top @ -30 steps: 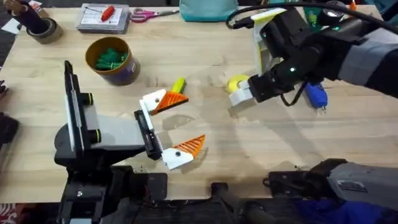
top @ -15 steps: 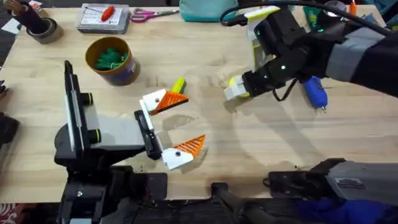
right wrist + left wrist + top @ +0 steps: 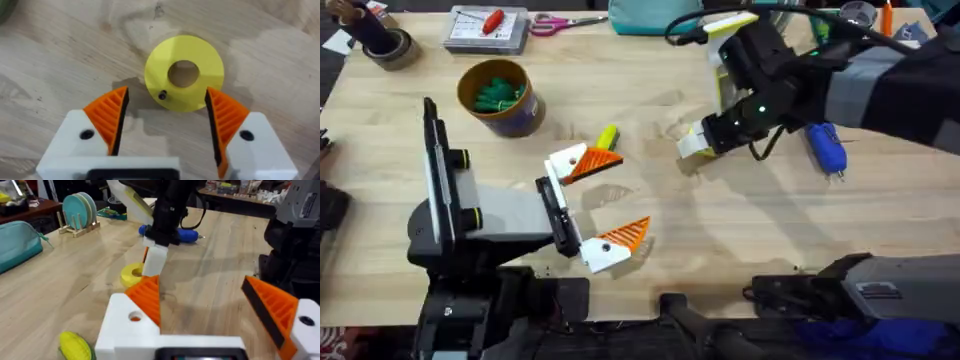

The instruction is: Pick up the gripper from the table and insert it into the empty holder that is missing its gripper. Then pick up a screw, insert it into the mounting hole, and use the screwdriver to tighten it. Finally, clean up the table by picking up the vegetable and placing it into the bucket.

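Note:
My left gripper (image 3: 632,195) is held open above the table; each white holder (image 3: 565,160) carries an orange ribbed gripper finger (image 3: 628,235), also seen close up (image 3: 147,300). One mount shows a round mounting hole (image 3: 135,316). My right gripper (image 3: 166,95) is open, its fingers straddling a yellow ring disc (image 3: 200,55) with a small dark screw (image 3: 162,95) on it. From overhead the right gripper (image 3: 692,145) covers that disc. The blue screwdriver (image 3: 825,150) lies to its right. The corn vegetable (image 3: 607,135) sits beside the left gripper's far finger. The bucket (image 3: 520,118) stands far left, holding green pieces.
Along the far edge are a tape roll (image 3: 385,45), a case with a red-handled tool (image 3: 488,28), pink scissors (image 3: 555,22) and a teal pouch (image 3: 655,15). The right arm (image 3: 880,85) spans the table's right side. A plate rack (image 3: 80,210) stands on the table too.
My right gripper has shifted left and slightly farther across the table, coming over the yellow disc and covering it from overhead. The left arm, corn and screwdriver have not moved.

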### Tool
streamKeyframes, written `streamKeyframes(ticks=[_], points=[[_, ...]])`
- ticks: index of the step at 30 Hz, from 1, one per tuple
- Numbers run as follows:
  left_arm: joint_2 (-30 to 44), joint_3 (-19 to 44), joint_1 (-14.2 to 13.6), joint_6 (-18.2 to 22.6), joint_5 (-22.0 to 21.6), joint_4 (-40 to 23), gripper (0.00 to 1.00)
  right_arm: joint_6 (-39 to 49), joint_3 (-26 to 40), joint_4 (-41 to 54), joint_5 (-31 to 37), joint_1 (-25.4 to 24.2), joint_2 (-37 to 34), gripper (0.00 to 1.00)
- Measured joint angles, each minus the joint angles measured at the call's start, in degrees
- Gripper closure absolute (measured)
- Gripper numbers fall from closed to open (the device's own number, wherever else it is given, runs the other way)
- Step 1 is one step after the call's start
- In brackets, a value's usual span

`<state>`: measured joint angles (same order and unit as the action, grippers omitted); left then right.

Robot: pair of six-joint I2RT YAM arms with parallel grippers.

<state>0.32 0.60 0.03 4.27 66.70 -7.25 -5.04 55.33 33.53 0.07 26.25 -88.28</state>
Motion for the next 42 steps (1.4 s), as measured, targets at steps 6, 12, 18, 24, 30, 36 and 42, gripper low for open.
streamKeyframes(ticks=[6, 12, 18, 24, 30, 36, 42], points=[[-0.01, 0.00, 0.00, 0.02, 0.00, 0.00, 0.015, 0.18, 0.00, -0.97, 0.58, 1.81, -1.22, 0.169], [0.00, 0.00, 0.00, 0.02, 0.00, -0.01, 0.015, 0.39, 0.00, -1.52, 0.77, 1.97, -1.26, 0.347], [0.00, 0.00, 0.00, 0.02, 0.00, -0.01, 0.015, 0.39, 0.00, -1.85, 1.03, 1.97, -2.33, 0.548], [0.00, 0.00, 0.00, 0.00, 0.00, -0.01, 0.015, 0.57, 0.00, -2.09, 1.89, 1.97, -2.33, 0.797], [0.00, -0.01, 0.00, 0.02, 0.00, 0.01, 0.015, 0.59, 0.00, -2.12, 2.02, 1.97, -2.33, 0.831], [-0.01, 0.00, 0.00, 0.00, 0.00, 0.00, 0.015, 0.58, 0.00, -2.12, 2.03, 1.97, -2.33, 0.831], [-0.02, 0.00, 0.00, 0.02, 0.00, 0.01, 0.014, 0.57, 0.00, -2.02, 2.29, 1.97, -2.33, 0.831]])
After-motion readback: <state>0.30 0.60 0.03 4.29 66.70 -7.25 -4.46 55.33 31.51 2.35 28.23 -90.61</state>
